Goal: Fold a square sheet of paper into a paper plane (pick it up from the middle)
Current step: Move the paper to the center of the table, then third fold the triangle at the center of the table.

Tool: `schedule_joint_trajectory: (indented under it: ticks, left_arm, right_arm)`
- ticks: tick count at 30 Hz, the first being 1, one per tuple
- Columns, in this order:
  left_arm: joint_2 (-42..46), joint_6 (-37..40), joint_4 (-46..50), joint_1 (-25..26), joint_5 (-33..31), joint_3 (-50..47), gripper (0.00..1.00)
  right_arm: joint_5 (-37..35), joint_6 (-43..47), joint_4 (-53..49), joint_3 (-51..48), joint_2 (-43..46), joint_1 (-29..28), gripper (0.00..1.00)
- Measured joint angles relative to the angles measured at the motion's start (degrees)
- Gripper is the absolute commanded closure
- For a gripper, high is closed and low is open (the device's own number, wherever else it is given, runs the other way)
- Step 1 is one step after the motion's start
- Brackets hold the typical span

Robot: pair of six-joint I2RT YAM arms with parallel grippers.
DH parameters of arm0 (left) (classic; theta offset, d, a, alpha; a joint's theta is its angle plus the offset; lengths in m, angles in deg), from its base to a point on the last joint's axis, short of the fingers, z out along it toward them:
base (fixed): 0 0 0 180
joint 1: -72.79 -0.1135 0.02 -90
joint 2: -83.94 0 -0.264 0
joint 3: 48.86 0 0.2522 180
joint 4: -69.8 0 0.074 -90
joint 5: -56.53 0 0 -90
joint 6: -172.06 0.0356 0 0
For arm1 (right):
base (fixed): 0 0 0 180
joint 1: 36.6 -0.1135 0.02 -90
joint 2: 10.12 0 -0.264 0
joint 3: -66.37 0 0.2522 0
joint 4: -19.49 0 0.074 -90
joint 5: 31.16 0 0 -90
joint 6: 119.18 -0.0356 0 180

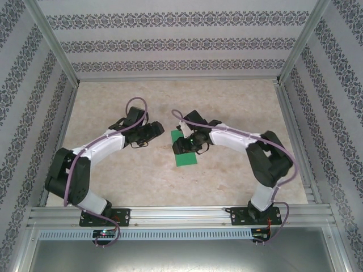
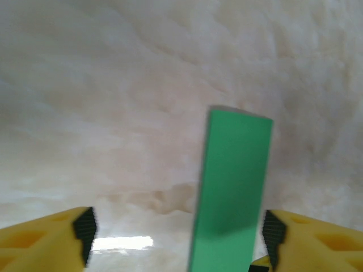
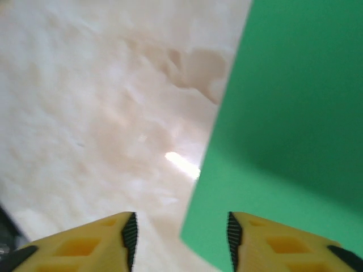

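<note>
Lying flat near the middle of the table [image 1: 142, 178], the green paper [image 1: 187, 156] forms a plain rectangular strip. The right gripper [image 1: 181, 145] hangs over its far half, fingers spread, pinching nothing. The left gripper [image 1: 160, 132], just left of it, is also spread.

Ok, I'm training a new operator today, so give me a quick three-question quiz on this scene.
1. True or false: the left tool is shut tight.
2. Seen from above, which one is over the paper? A left tool, B right tool, C neither.
3. Fill in: the paper on the table is ___ in colour.
Key: 1 false; 2 B; 3 green.
</note>
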Motion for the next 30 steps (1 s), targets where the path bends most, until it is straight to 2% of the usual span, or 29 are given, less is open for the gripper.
schedule_joint_trajectory:
  ticks: [5, 10, 16, 21, 30]
  left_arm:
    - [-6.1, -0.8, -5.2, 5.2, 4.7, 1.6, 0.62]
    - [-13.6, -1.0, -7.6, 9.3, 7.3, 6.1, 0.79]
    - [-17.7, -0.7, -5.2, 10.5, 4.8, 9.7, 0.87]
    - [-18.7, 0.2, -3.0, 10.5, 2.1, 10.8, 0.96]
    - [-22.4, 0.7, -0.1, 10.6, -0.7, 13.1, 1.0]
  right_arm:
    - [0.0, -9.2, 6.0, -6.3, 7.8, 6.6, 0.41]
    - [0.0, -14.6, 8.3, -13.1, 9.0, 12.3, 0.4]
    - [0.9, -16.7, 8.7, -15.7, 9.0, 12.7, 0.42]
    - [1.9, -17.5, 9.6, -15.8, 8.6, 12.7, 0.52]
    - [2.8, -17.6, 9.4, -15.8, 6.2, 12.1, 0.56]
